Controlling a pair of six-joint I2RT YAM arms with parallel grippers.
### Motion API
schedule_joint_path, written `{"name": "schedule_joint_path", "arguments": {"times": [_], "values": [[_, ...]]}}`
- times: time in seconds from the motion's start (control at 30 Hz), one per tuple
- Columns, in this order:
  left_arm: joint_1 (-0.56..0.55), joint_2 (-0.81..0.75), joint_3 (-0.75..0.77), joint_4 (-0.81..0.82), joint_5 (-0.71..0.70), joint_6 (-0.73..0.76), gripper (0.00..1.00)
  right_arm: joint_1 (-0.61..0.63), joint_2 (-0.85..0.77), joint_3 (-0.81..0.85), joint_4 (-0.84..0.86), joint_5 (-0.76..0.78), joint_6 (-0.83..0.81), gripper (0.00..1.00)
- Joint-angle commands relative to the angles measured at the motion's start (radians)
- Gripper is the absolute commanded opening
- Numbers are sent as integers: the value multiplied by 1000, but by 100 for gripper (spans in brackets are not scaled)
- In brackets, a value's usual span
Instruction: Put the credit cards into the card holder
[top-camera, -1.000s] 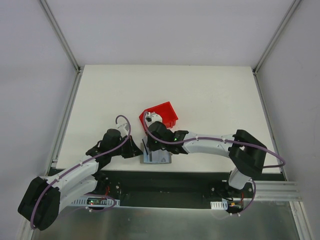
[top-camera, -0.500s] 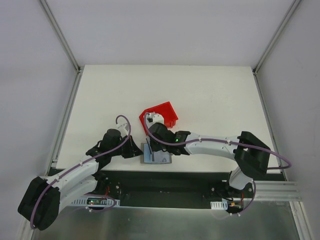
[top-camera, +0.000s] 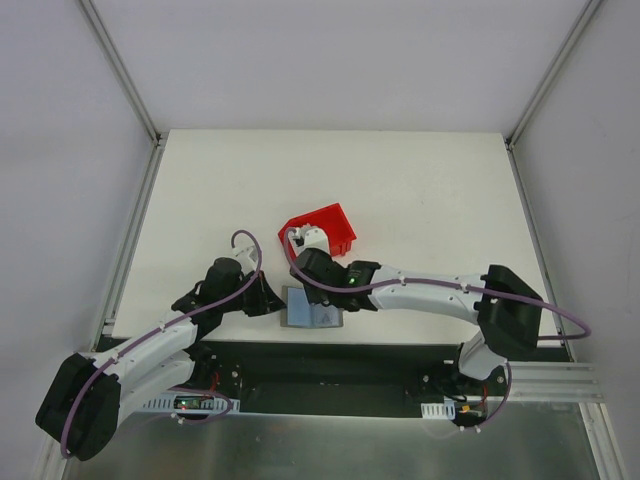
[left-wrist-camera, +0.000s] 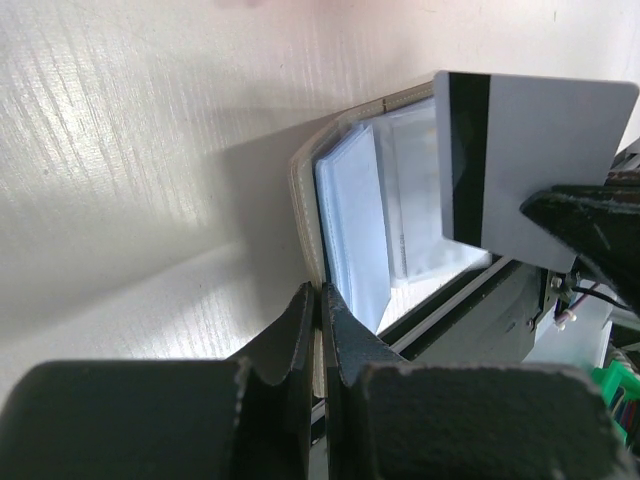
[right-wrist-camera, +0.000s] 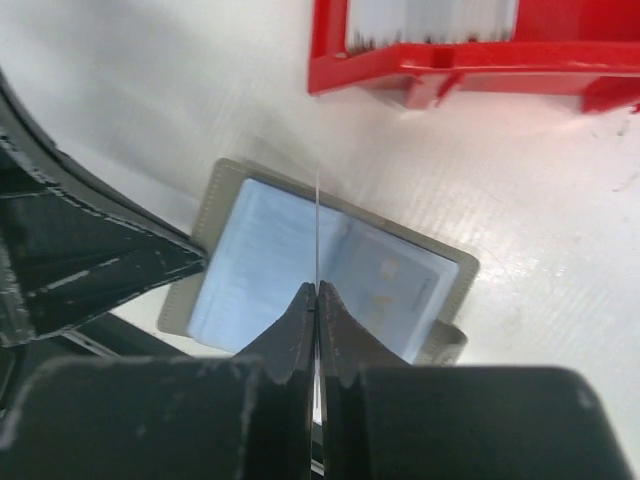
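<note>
White tabletop (top-camera: 400, 190) carries the card holder (top-camera: 312, 312), opened flat near your edge, just in front of the red bin (top-camera: 322, 228). Your left gripper (left-wrist-camera: 318, 300) is pinched tight on the holder's left border. Your right gripper (right-wrist-camera: 317, 298) clamps one credit card (left-wrist-camera: 540, 170) upright above the open slots; whether its lower edge touches them is hard to tell. More pale cards (right-wrist-camera: 430, 20) stand in the bin.

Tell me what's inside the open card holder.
Pale blue pockets line the card holder; whether any hold cards is unclear. The right gripper's credit card, held over it, hides part.
</note>
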Motion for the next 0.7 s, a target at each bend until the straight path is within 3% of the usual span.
{"name": "schedule_joint_path", "arguments": {"times": [0.0,0.17,0.43,0.67], "values": [[3,5,4,18,-22,22,0,3,-77,-19,-96,81,16,0],[3,23,1,18,-35,27,0,-6,-144,-106,-36,47,61,0],[3,97,-25,35,-75,22,0,-118,-230,-339,348,-259,209,0],[3,118,-42,56,-81,7,0,-149,-237,-438,525,-336,289,0]]}}
